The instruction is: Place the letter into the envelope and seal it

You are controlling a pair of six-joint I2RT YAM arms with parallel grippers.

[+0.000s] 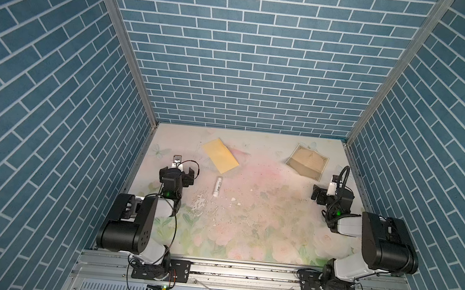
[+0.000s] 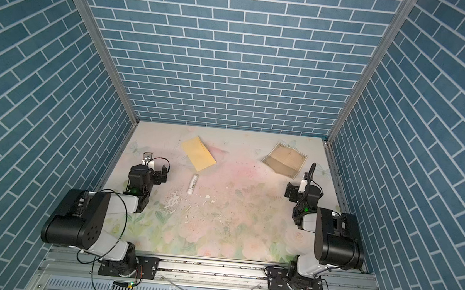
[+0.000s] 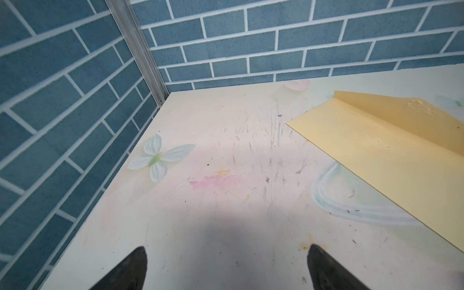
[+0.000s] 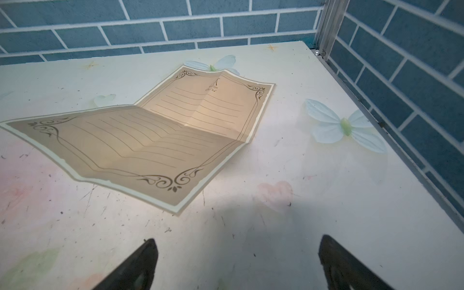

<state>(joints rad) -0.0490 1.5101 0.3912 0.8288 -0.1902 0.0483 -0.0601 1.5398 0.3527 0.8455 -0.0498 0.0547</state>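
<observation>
Nothing of the task is seen to be done yet. The letter (image 1: 308,162) is found lying opened out on the table (image 1: 262,212), near the far right corner. In the right wrist view the letter (image 4: 150,135) is seen creased both ways and slightly tented along its folds, not flat. The envelope (image 1: 221,155) is laid slantwise toward the far left of the table, well apart from the letter. In the left wrist view the envelope (image 3: 391,155) is shown with its flap part-raised along one long edge, so it is judged to be unsealed and empty. A small white tube (image 1: 217,186) is placed just nearer than the envelope. It is apart from the envelope and is touched by nothing.

The left gripper (image 3: 227,251) is held over bare table beside the envelope, its fingers spread wide and nothing between them. The right gripper (image 4: 238,241) is held just short of the letter's near edge, its fingers likewise spread and empty.

All steps are judged to be left. The letter has to be folded down along its creases to a narrow shape and brought across to the envelope. It then has to be slid under the flap, and the flap has to be pressed shut.
</observation>
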